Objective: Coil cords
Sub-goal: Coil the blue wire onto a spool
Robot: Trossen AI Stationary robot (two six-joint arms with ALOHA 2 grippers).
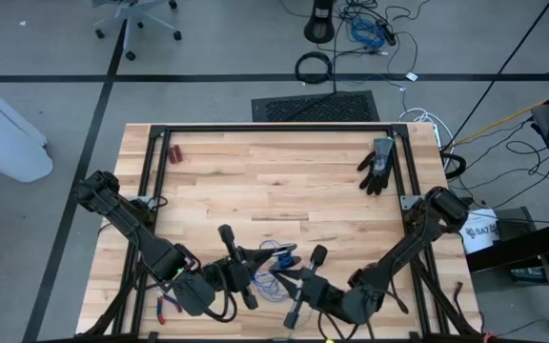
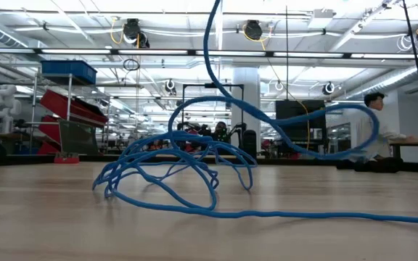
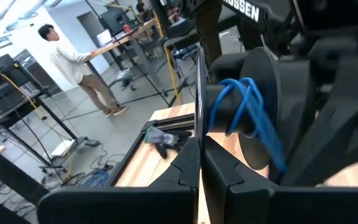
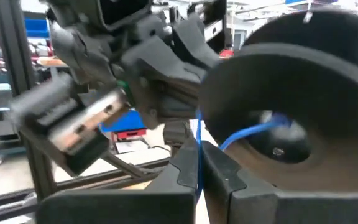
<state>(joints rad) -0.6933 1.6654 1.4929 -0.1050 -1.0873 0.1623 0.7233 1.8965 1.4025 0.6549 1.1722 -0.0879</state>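
Both jaws closed, the left pinching the rim of a black spool, the right the blue cord.

Left gripper [image 1: 239, 268] and right gripper [image 1: 305, 273] meet at the lower middle of the high view; the cord [image 1: 276, 257] lies bundled between them on the table [image 1: 284, 171], partly looped, it seems, around the black spool in the left gripper.

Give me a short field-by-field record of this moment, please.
cable: thin blue cable, loose tangle on the table's near side, between both arms
left gripper: shut on the black spool's rim
right gripper: shut on the cable
glove: black glove, far right of table
coiling: not yet tidy
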